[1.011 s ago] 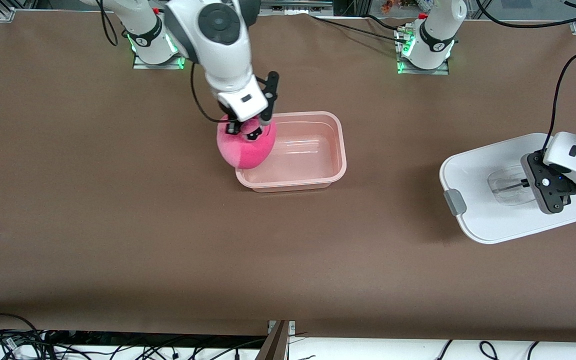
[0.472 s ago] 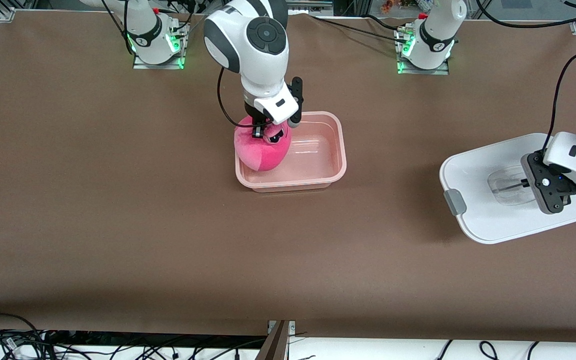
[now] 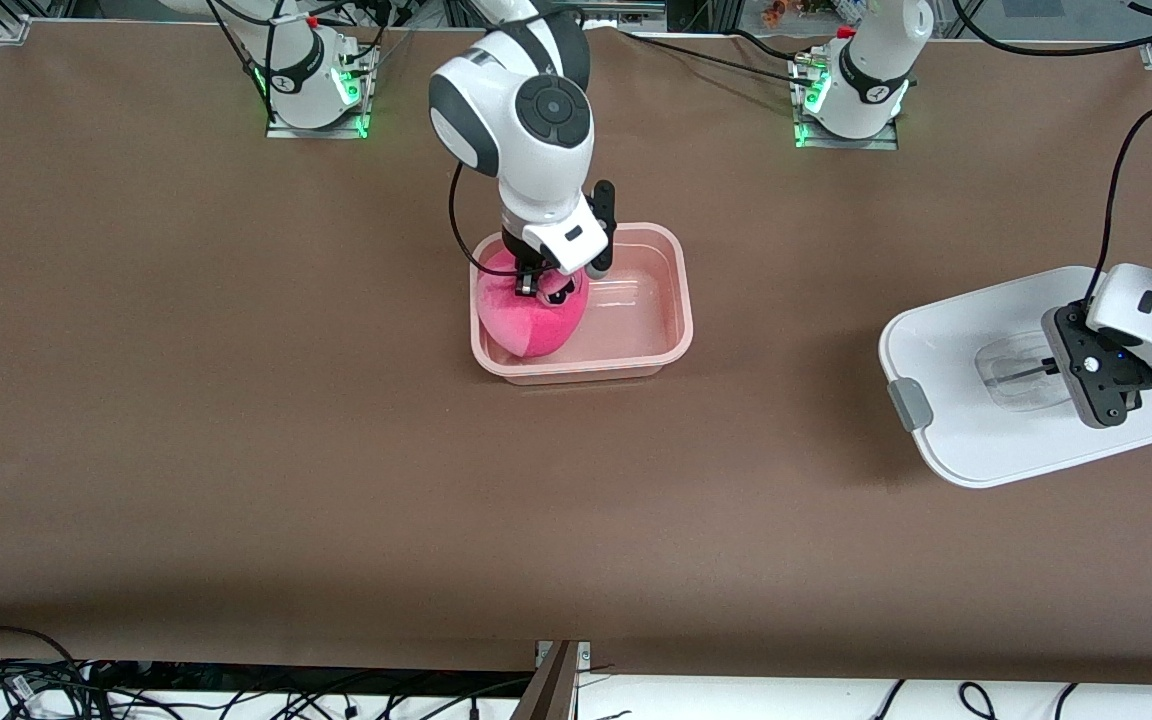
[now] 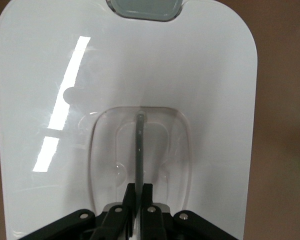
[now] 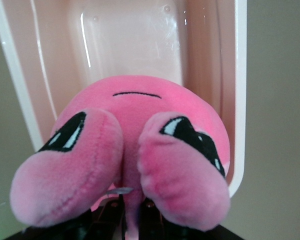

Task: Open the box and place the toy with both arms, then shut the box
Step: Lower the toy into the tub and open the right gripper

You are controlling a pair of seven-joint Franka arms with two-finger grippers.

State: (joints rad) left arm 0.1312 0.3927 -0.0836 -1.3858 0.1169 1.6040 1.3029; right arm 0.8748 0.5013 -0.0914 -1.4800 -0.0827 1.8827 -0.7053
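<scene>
The right hand (image 3: 543, 287) is clamped tight on a fold of plush between the eyes of the toy (image 3: 528, 320), which hangs straight beneath it, at 6 o'clock, inside the open box (image 3: 671, 300) at the right arm's end. The toy's face points up at the wrist; the round body shows no clear long axis. The left hand (image 3: 1048, 368) pinches the handle of the lid (image 3: 946, 340) held up above the bench (image 3: 236, 400).

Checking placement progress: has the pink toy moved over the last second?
Yes. The toy, held by the shut right gripper, has come in over the box rim from the right arm's end and now sits lower, inside it.
</scene>
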